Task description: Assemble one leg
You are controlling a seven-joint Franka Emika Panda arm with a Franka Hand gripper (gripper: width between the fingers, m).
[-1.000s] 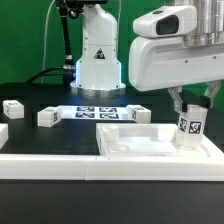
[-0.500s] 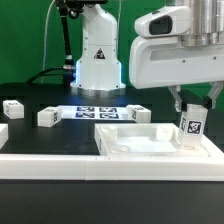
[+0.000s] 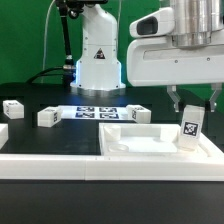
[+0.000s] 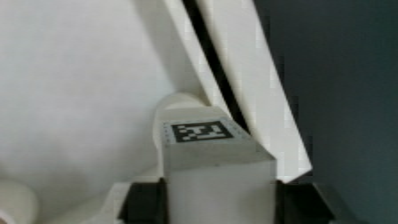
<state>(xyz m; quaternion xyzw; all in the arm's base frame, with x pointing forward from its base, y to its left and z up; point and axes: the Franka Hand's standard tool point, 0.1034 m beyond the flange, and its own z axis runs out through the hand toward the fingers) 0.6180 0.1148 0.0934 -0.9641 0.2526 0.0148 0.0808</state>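
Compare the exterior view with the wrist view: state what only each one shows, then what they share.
Only the exterior view: the arm's base, the marker board, loose legs on the table, such as one at that view's left, and the whole white tray-like part.
Only the wrist view: a close look down the tagged face of the held leg, with the tray's raised rim running past it and dark table beyond.
Both: the leg gripped between the jaws, tag visible, close by the tray's rim.
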